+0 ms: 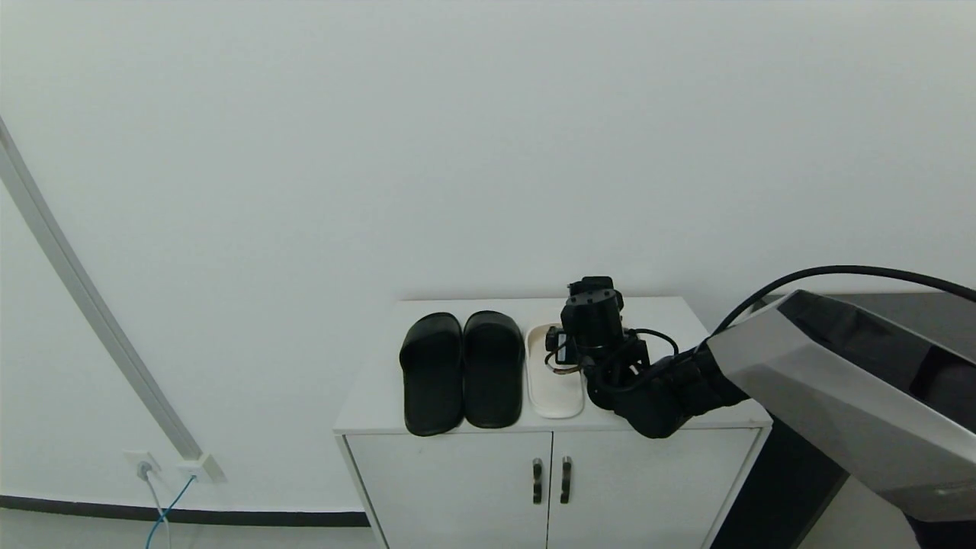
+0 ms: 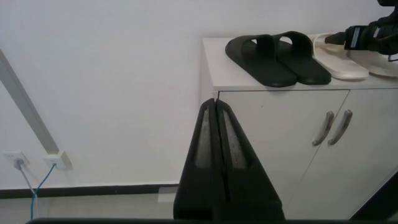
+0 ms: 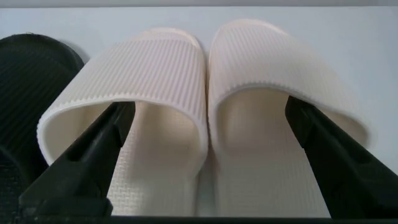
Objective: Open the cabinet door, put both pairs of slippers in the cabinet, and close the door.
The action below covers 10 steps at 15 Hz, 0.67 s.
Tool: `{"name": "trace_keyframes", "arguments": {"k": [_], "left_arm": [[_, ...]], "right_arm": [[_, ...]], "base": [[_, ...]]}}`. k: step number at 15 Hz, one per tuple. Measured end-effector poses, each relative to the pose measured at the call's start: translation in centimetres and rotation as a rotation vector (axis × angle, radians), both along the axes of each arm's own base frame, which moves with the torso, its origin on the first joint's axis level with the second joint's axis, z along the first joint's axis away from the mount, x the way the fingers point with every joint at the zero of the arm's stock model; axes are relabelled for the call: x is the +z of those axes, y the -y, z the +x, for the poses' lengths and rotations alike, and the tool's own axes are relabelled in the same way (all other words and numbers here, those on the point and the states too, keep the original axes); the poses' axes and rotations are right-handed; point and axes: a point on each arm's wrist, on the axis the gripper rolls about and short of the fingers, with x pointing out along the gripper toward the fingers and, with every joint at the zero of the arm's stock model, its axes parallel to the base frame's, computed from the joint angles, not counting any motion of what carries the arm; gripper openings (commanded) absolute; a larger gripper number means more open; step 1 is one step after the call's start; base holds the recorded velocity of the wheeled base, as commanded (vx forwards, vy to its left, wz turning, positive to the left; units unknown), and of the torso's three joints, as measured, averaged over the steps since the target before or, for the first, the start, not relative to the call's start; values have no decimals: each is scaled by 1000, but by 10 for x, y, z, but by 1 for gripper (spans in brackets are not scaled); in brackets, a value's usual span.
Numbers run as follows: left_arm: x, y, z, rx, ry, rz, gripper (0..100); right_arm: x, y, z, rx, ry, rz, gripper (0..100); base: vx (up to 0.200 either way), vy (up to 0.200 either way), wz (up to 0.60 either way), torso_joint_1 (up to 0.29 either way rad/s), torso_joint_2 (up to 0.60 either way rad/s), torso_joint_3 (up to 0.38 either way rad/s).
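Cabinet top [image 1: 366, 400]; hand [image 3: 205, 115] spread inside slippers [image 3: 161, 74].

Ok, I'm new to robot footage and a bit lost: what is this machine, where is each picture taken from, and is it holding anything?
It is a two-armed robot with a pincer, called a gripper, on each arm. The wide picture comes from a camera on its head, looking at a white cabinet with both doors closed. On its top lie a pair of black slippers and a pair of cream slippers. The other two pictures come from cameras on the wrists. The right gripper is open, one finger under each cream slipper's strap, clamping nothing. The left gripper is shut and empty, facing the cabinet.
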Motion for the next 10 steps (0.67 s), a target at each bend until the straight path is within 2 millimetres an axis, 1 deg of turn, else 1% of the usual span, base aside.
{"name": "trace_keyframes", "arguments": {"k": [6, 8, 10], "left_arm": [[0, 0, 0, 1, 0, -2, 0], [0, 0, 0, 1, 0, -2, 0], [0, 0, 0, 1, 0, -2, 0]], "right_arm": [[-4, 4, 6, -13, -2, 0, 0], [-3, 4, 6, -12, -2, 2, 0], [3, 7, 2, -1, -1, 7, 0]], "base": [[0, 0, 0, 0, 0, 0], [0, 0, 0, 0, 0, 0], [0, 0, 0, 0, 0, 0]]}}
